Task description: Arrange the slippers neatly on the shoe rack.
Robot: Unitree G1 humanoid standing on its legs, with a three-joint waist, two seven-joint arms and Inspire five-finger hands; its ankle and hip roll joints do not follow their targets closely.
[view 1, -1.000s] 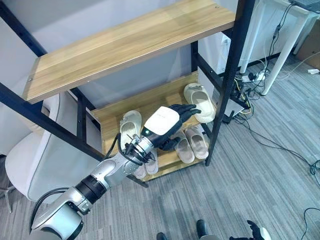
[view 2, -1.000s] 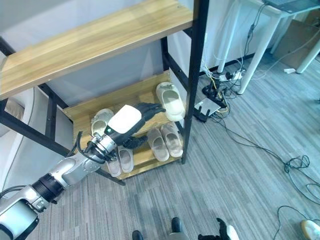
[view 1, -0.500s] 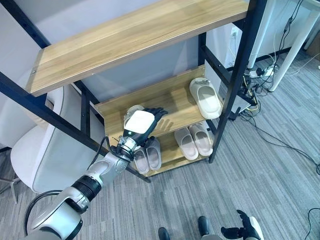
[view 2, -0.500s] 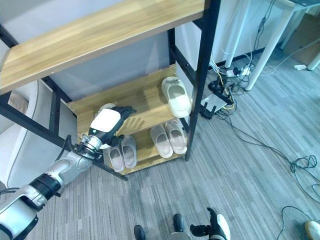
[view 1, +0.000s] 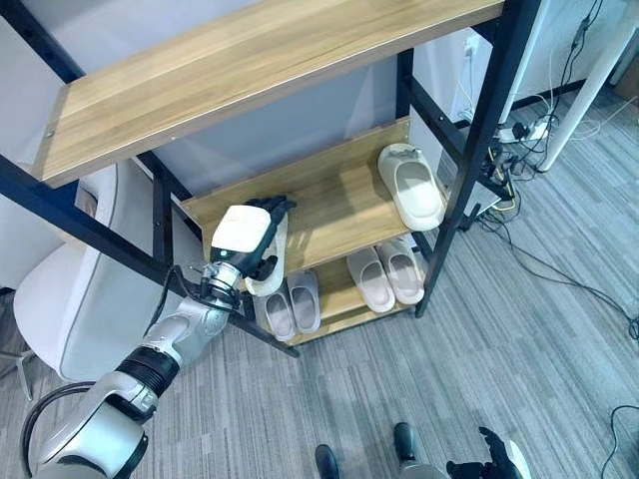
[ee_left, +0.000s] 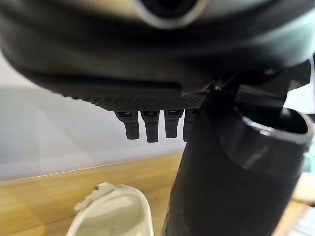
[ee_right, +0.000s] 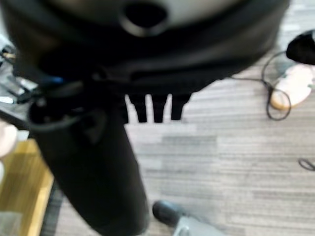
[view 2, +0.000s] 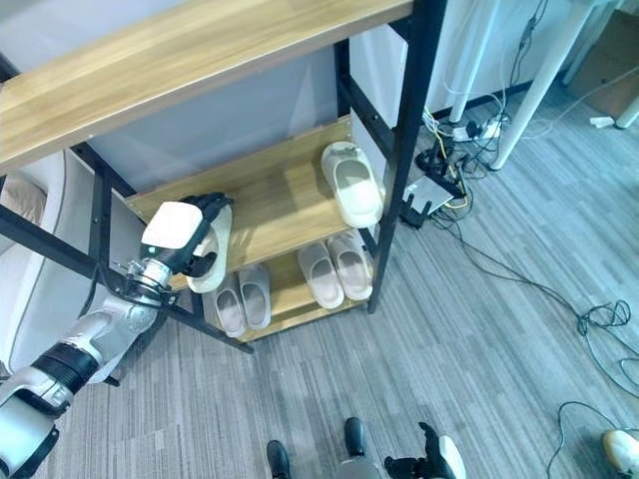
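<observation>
left hand [view 1: 243, 236] open over a cream slipper [view 1: 268, 269] on the middle shelf [view 1: 329, 205], not gripping it yet | slipper's long axis runs front to back, toe end poking off the shelf's front edge | second cream slipper [view 1: 411, 187] far off toward the rack's right post [view 1: 477, 150] | two pairs [view 1: 339, 289] on the shelf below | right hand [ee_right: 147, 105] hangs low over the floor [ee_right: 236, 147], fingers straight
</observation>
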